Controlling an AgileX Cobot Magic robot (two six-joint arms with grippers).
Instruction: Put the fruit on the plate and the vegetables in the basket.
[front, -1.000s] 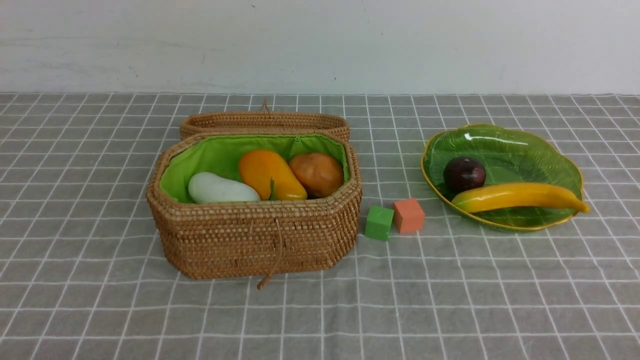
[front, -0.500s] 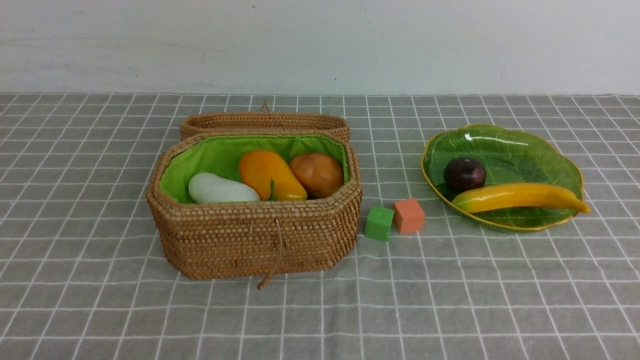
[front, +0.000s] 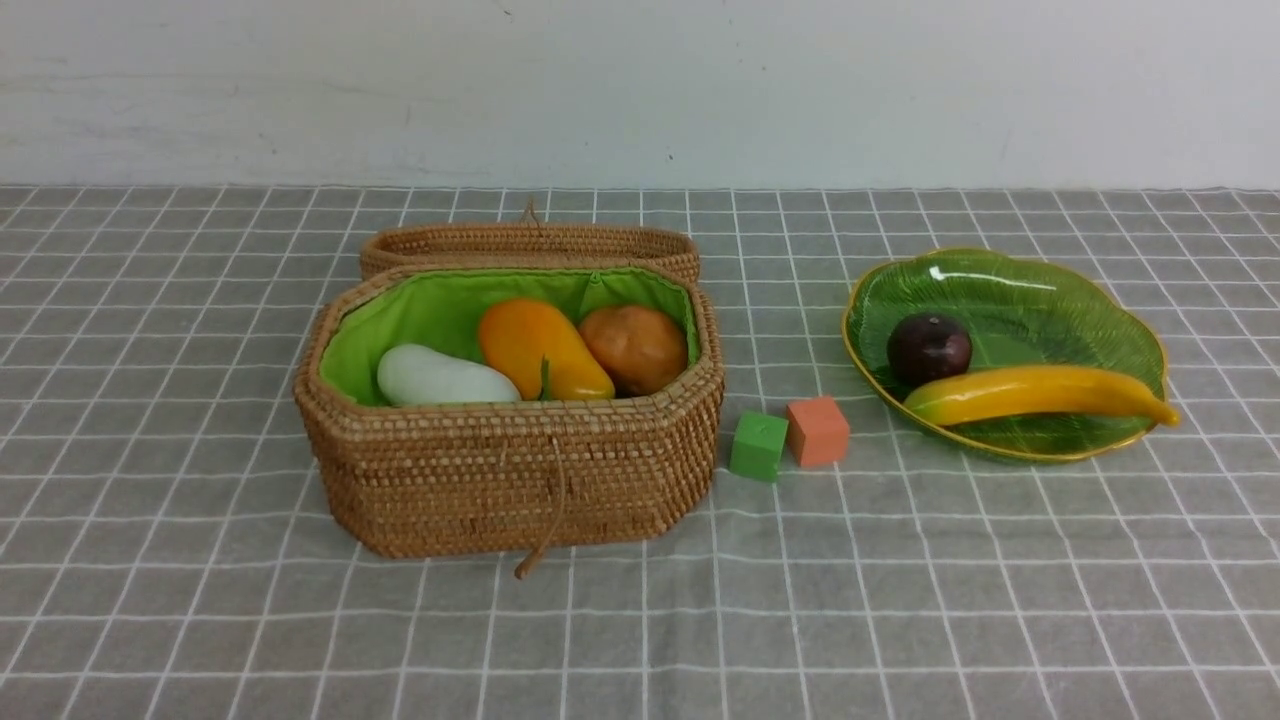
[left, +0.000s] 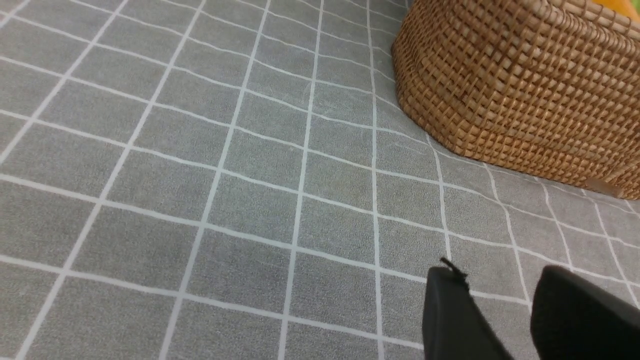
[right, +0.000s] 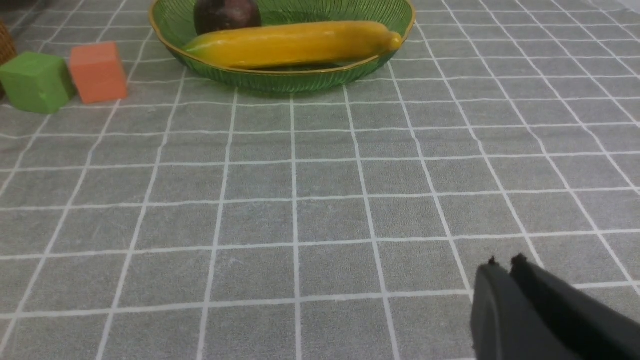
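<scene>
Two containers on a grey checked tablecloth (front: 640, 620), well apart. On the robot's left, wicker basket (front: 510, 470) with green lining (front: 420, 310), lid (front: 530, 245) laid back behind it, cord loop (front: 545, 520) hanging down its front wall. Inside, side by side: white radish (front: 440, 380), orange-yellow oval piece (front: 540, 350), brown potato (front: 635, 345). Sliver of something green (front: 545, 380) poking up in front of the oval piece; could not be identified. Eggplant not visible.

On the robot's right, green glass plate (front: 1060, 300) with gold rim. Dark plum (front: 928, 346) lay on it, just behind a yellow banana (front: 1035, 393), the two touching or nearly so; banana tip reached past the plate's right rim.

Between basket and plate, green cube (front: 757, 446) and orange cube (front: 817, 431) sat on the cloth, touching each other.

Neither arm visible from the front camera. Seen from the left wrist, left gripper (left: 500, 285) hung low over bare cloth near a basket corner, jaws parted with a clear gap and nothing between them. Seen from the right wrist, right gripper (right: 505, 261) hung over bare cloth, well short of the plate, jaws pressed nearly together, holding nothing.
</scene>
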